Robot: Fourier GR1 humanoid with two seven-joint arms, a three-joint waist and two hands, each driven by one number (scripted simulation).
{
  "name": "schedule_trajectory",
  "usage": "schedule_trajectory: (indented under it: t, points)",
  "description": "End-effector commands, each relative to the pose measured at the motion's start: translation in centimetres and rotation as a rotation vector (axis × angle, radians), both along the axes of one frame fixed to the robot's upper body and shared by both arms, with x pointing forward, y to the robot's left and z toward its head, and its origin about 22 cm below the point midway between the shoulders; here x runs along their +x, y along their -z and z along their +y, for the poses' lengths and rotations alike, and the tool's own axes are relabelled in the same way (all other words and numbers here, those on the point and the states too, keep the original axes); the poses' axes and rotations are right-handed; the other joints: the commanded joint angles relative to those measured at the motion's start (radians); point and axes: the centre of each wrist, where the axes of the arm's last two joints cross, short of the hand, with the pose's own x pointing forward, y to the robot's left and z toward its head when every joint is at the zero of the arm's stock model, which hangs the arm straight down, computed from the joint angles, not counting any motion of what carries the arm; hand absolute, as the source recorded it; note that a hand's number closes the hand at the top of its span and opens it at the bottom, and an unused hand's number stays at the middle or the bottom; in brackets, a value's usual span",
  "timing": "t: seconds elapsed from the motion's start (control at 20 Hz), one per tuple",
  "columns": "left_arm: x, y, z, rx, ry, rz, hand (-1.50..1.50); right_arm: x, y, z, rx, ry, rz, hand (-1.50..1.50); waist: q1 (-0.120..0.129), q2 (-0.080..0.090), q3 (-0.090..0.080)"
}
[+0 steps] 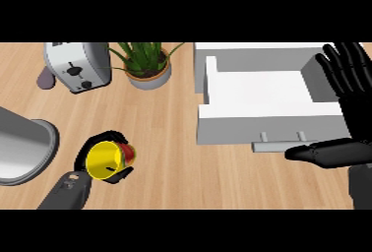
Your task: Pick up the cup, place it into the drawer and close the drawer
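Well left of the spread right hand (355, 115), curling the left hand (83, 154) round the yellow cup (106, 157); risks clipping the open drawer (232, 130) front if carried low.

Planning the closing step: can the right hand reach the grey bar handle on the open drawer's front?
Probably yes: the black right hand hangs open beside the grey bar handle of the white drawer, with nothing between.

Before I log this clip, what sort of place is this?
Most likely a kitchen counter: a wooden worktop carries a toaster and a potted plant, and an open white drawer stands to their right. The left hand curls round a yellow cup.
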Motion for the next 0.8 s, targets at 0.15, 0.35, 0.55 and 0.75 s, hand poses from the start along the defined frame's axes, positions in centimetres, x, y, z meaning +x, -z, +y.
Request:
schedule_trajectory:
  t: [0.15, 0.35, 0.55, 0.75]
  points:
    - [0.5, -0.2, 0.2, -0.128, -0.495, -0.192, 1.50, -0.5, 0.5, -1.1, 0.022, 0.006, -0.003, -1.50, 0.000, 0.002, 0.001]
    - [2.9, -2.1, -1.6, -0.264, -0.317, -0.252, 1.50, -0.5, -0.3, -0.8, -0.007, -0.002, 0.018, -1.50, 0.015, -0.009, 0.004]
    - [7.1, -6.1, -5.2, -0.219, -0.211, -0.285, 1.50, 0.1, 1.4, -2.3, 0.001, 0.027, 0.024, -1.50, 0.021, -0.010, 0.006]
    - [9.8, -10.8, -9.0, -0.223, -0.170, -0.327, 1.50, -1.0, 1.6, -0.8, -0.011, 0.028, 0.020, -1.50, 0.033, -0.020, 0.007]
